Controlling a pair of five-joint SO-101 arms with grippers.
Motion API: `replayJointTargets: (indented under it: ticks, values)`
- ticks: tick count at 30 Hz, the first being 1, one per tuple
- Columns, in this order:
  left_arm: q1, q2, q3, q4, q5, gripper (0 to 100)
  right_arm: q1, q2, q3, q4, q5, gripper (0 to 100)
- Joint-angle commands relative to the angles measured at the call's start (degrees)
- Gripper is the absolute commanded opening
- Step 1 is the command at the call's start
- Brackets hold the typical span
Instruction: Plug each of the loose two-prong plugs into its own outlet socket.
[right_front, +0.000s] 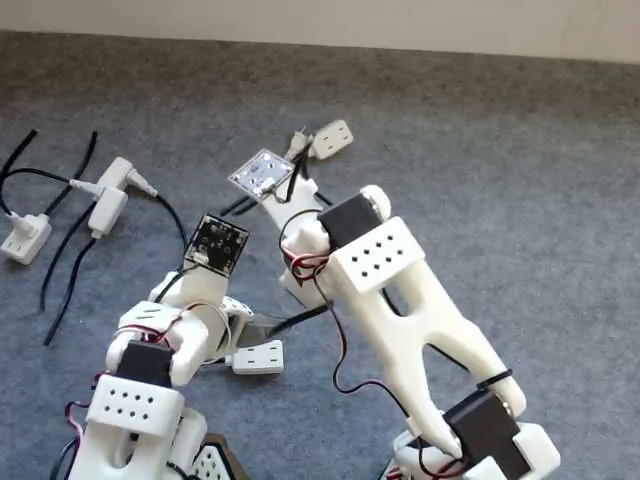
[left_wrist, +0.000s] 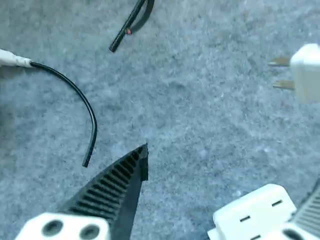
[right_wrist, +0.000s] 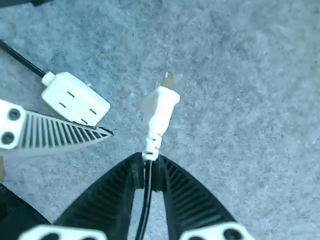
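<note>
My right gripper (right_wrist: 147, 169) is shut on the black cord just behind a white two-prong plug (right_wrist: 160, 107), whose prongs point away from the gripper. Beside the plug lies a white outlet socket (right_wrist: 75, 97), slots facing up. The same socket (left_wrist: 255, 212) sits inside my open left gripper (left_wrist: 230, 170), close to its pale ribbed finger (right_wrist: 60, 132) and apart from the black finger (left_wrist: 117, 187). The held plug (left_wrist: 306, 70) hangs off to one side of that socket, brass prongs bare. From above, the socket (right_front: 258, 357) lies by the left arm; the right arm covers the plug.
Another socket (right_front: 333, 138) with a plug (right_front: 298, 145) next to it lies on the grey carpet (right_front: 520, 180) at the back. More white plugs (right_front: 110, 195) and a socket (right_front: 25, 238) with black cords lie far left. A loose cord (left_wrist: 82, 107) curls ahead of the left gripper.
</note>
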Motion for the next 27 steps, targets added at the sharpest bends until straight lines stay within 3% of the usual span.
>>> replayJointTargets:
  ticks: [1,7,14,27]
  values:
    - [-4.53,-0.48,-1.01,-2.55,1.14,46,1.27,-1.1,1.27,1.8,1.93,0.8]
    - [-7.16,-0.48,-0.92,-9.23,5.19,36,-3.65,-5.93,7.34,0.31,1.49,0.8]
    - [-6.73,-0.48,-0.48,-9.58,5.19,37,-10.86,-13.05,12.62,-0.66,-1.23,0.8]
    - [5.41,-0.4,2.77,-6.68,2.73,39,-10.68,-13.76,8.75,-0.22,-1.49,0.8]
